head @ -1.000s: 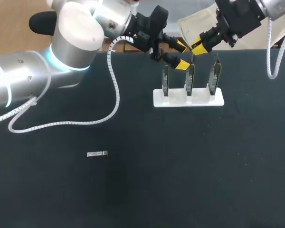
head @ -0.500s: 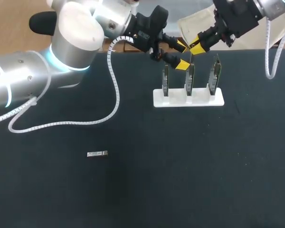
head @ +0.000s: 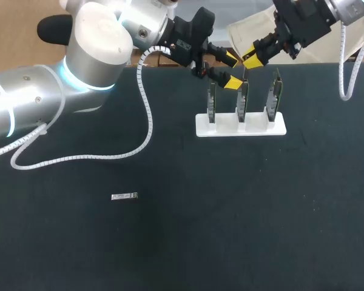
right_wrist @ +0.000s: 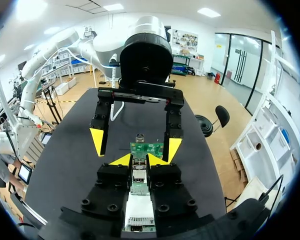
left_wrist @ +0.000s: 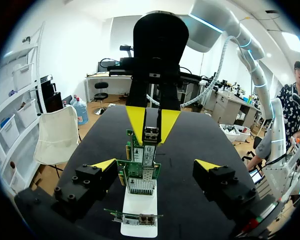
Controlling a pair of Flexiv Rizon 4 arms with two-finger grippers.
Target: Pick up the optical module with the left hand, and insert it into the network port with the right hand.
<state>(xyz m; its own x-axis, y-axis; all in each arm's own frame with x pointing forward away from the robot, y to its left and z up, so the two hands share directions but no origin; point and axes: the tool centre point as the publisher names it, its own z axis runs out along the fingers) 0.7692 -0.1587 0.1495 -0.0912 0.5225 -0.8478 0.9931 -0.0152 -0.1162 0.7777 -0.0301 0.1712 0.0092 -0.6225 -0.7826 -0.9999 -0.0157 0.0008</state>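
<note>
Right claw (head: 252,59) shifted slightly, slim silver optical module (head: 124,196) flat

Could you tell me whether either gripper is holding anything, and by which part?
The right gripper seems to pinch a small optical module by its two sides between its tips; the left gripper is open, holding nothing.

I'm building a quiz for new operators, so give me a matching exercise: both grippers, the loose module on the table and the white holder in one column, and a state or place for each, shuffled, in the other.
1. left gripper
2. right gripper
3. loose module
4. white holder

a. carries three upright green cards
b. fingers shut on a small module
c. lies flat, alone on the black table
d. fingers spread open, gripping nothing

Pairs: 1-d, 2-b, 3-c, 4-a.
</note>
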